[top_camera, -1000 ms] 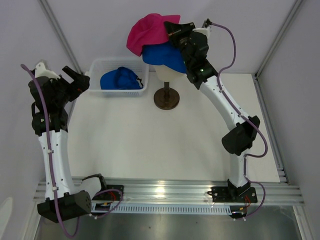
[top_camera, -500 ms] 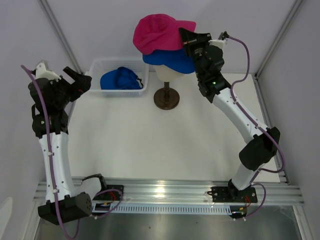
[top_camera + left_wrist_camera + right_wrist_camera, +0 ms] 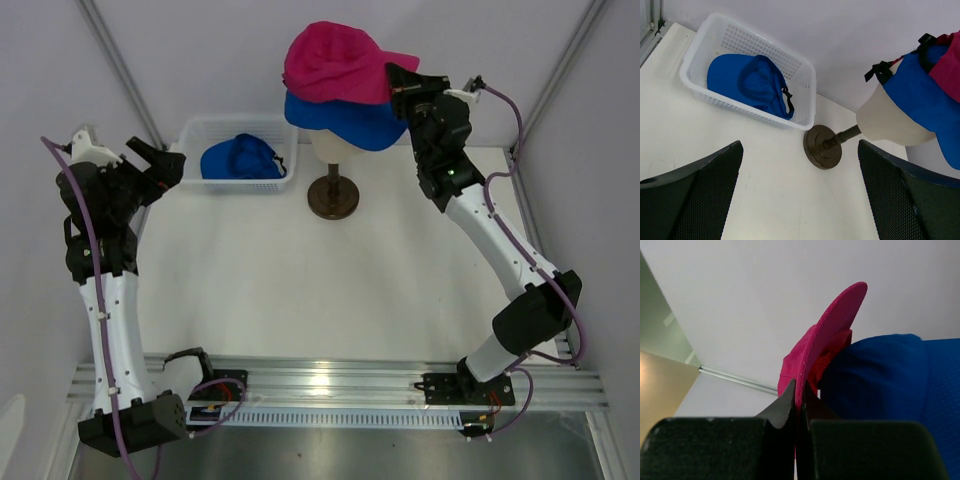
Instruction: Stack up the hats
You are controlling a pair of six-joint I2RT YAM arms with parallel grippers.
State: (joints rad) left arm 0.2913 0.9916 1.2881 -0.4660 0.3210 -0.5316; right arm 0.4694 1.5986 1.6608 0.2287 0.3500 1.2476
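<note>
One white table (image 3: 260, 290), carrying everything listed. One white mesh basket (image 3: 240, 184), back left, holding a blue cap (image 3: 240, 157). One cream mannequin head (image 3: 335, 150) on a dark stand, wearing second blue cap (image 3: 345, 120). One pink cap (image 3: 335, 65) lying over that, brim pinched in closed right gripper (image 3: 799, 390). Left gripper (image 3: 799, 147) near basket, jaws wide apart, empty.

I see a white counter (image 3: 270, 290) under even light. Behind the counter is a plain pale wall (image 3: 200, 40). Grey metal posts (image 3: 118, 65) rise at its far corners, and an aluminium rail (image 3: 340, 378) runs along its near edge.
</note>
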